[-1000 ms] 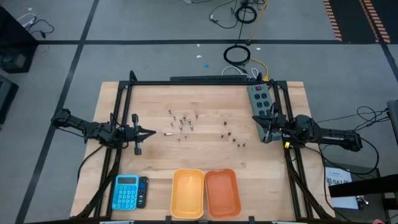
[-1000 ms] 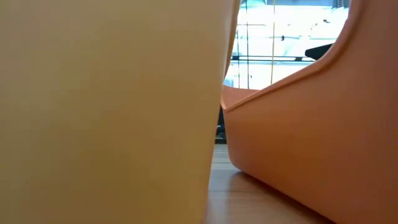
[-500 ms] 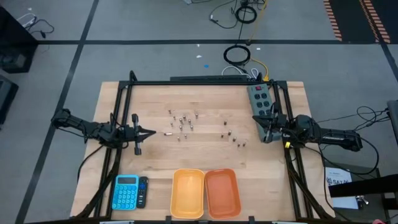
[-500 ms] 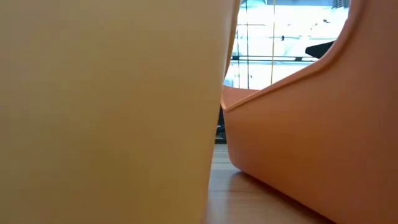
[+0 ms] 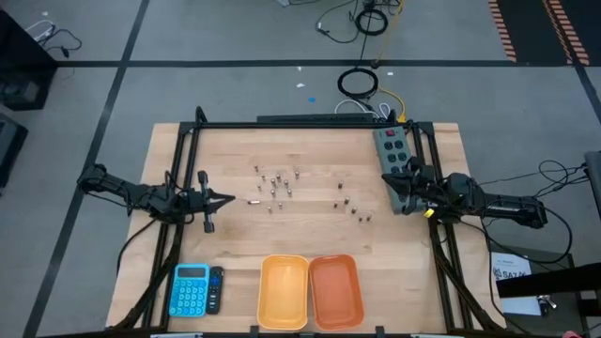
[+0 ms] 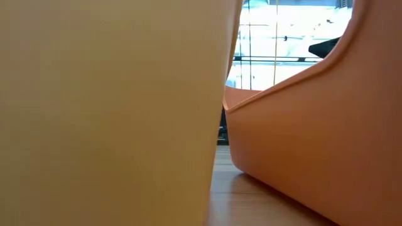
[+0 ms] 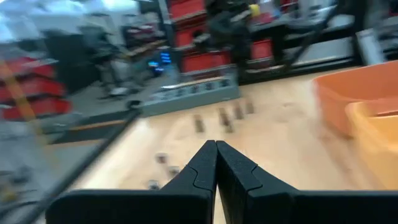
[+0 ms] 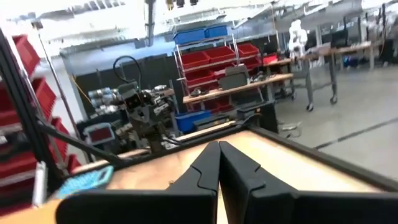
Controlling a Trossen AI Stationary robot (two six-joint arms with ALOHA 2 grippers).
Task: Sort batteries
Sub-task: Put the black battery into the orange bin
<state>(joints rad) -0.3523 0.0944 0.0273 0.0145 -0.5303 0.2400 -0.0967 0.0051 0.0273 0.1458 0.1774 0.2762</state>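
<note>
Several tiny batteries lie scattered on the wooden table, one group at the far middle (image 5: 277, 183) and a smaller group to its right (image 5: 353, 208). They also show in the left wrist view (image 7: 221, 117). One battery (image 5: 254, 201) lies just off my left gripper's tip. My left gripper (image 5: 228, 200) is shut and empty at the table's left, pointing right (image 7: 216, 149). My right gripper (image 5: 394, 194) is shut and empty at the table's right, over the near part of the grey power strip (image 5: 394, 150), pointing left (image 8: 219, 149).
A yellow tray (image 5: 284, 291) and an orange tray (image 5: 335, 289) stand side by side at the near edge and fill the low view (image 6: 107, 113). A blue calculator (image 5: 190, 289) with a small dark device (image 5: 216, 289) beside it lies at the near left. A black frame (image 5: 310, 125) borders the table.
My right gripper has risen a little and turned, still shut. The left gripper and the batteries have kept still.
</note>
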